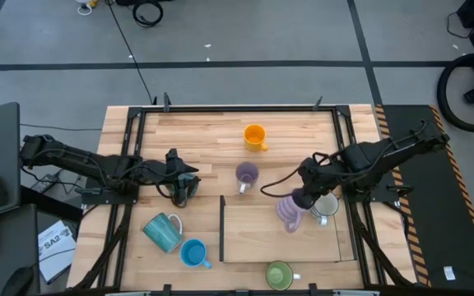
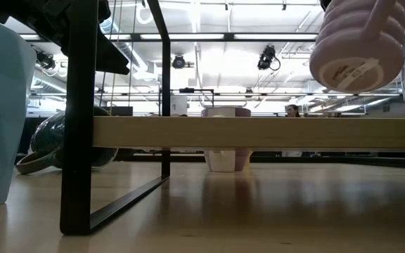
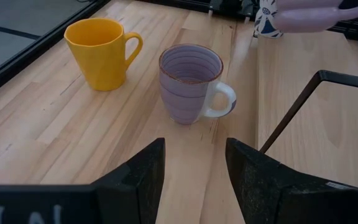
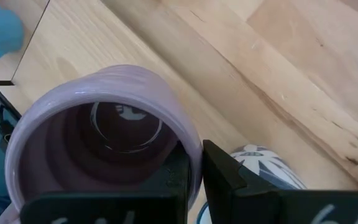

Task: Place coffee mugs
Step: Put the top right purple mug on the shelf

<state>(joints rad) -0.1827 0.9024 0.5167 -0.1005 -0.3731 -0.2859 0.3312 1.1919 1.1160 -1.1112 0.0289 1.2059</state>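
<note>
A pale wooden table [image 1: 220, 136] framed in black metal is seen on a grey floor, with a raised wooden shelf [image 1: 282, 234] on a black frame standing toward its near edge, right of centre.

The right gripper [image 1: 303, 200] is held above the shelf's right part, its fingers clamped on the rim of a ribbed pale purple mug [image 1: 290, 211]. The wall of that mug is pinched between the two fingers [image 4: 225, 177] in the right wrist view, and in the low view the mug [image 2: 361, 43] is seen tilted and lifted clear of the shelf board. A white patterned mug [image 1: 326, 205] is seen just beside it, at the shelf's right edge.

The left gripper [image 1: 181, 191] is held well above the table's left part, its fingers parted and nothing between them. In the left wrist view a second purple mug [image 3: 191, 82] with a white handle stands upright ahead of the fingers [image 3: 138, 177], near the table's centre, with an orange mug [image 1: 255, 136] upright beyond it toward the far edge.

A teal mug [image 1: 164, 231] lies on its side near the left of the near edge, a bright blue mug [image 1: 193, 253] stands beside it, and a green mug [image 1: 280, 275] stands at the near edge in front of the shelf.
</note>
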